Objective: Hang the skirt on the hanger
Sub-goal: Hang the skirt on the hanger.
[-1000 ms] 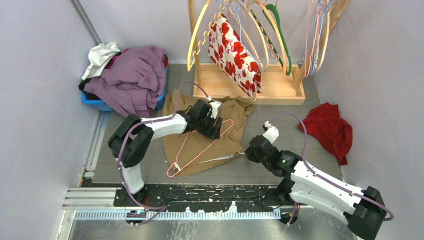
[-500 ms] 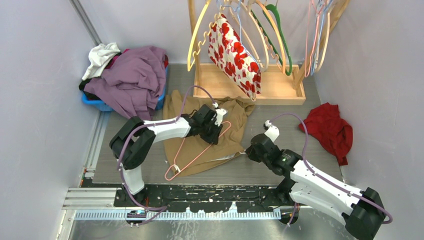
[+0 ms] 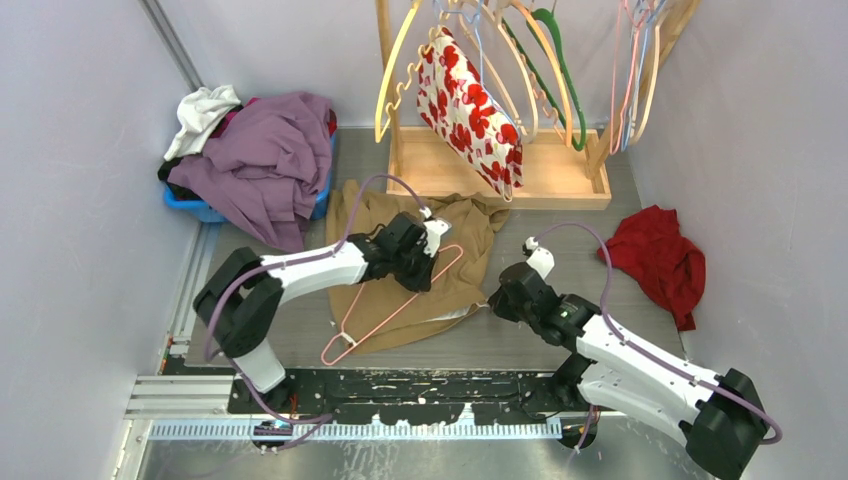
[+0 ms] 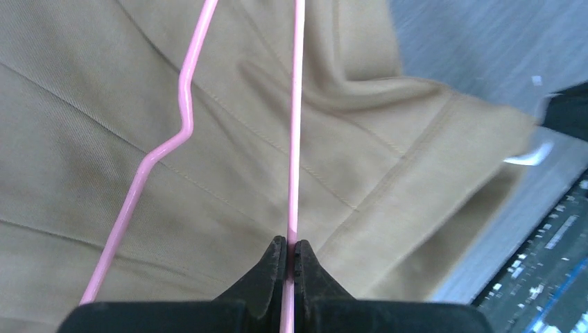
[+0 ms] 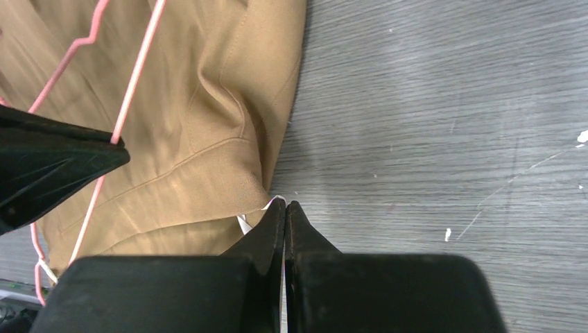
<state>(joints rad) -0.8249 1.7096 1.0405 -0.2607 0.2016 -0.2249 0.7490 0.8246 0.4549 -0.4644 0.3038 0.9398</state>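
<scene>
- My left gripper [image 4: 291,250], clamped on the pink hanger [image 4: 296,125], has pulled it slightly nearer (lower-left corner first).
- My right gripper [image 5: 284,208], fingers together, touches the skirt [image 5: 201,139] corner.
- A red cloth [image 3: 660,255] lies to its right.

**Top view.** My left arm [image 3: 300,268] rises from its base at the lower left and reaches rightward toward the centre of the frame, with the forearm nearly level. My left gripper [image 3: 420,265] points down and to the right.

**Left wrist view.** The two black fingers [image 4: 267,269] meet at bottom centre, clamped on the thin pink wire of the hanger [image 4: 295,125].

**Top view.** My right arm [image 3: 640,365] runs from its base at the lower right, up and leftward. My right gripper [image 3: 498,298] sits just right of centre, pointing left.

**Right wrist view.** Its fingers [image 5: 267,234] are pressed together at lower centre, tips touching. Whether they pinch anything I cannot tell.
</scene>
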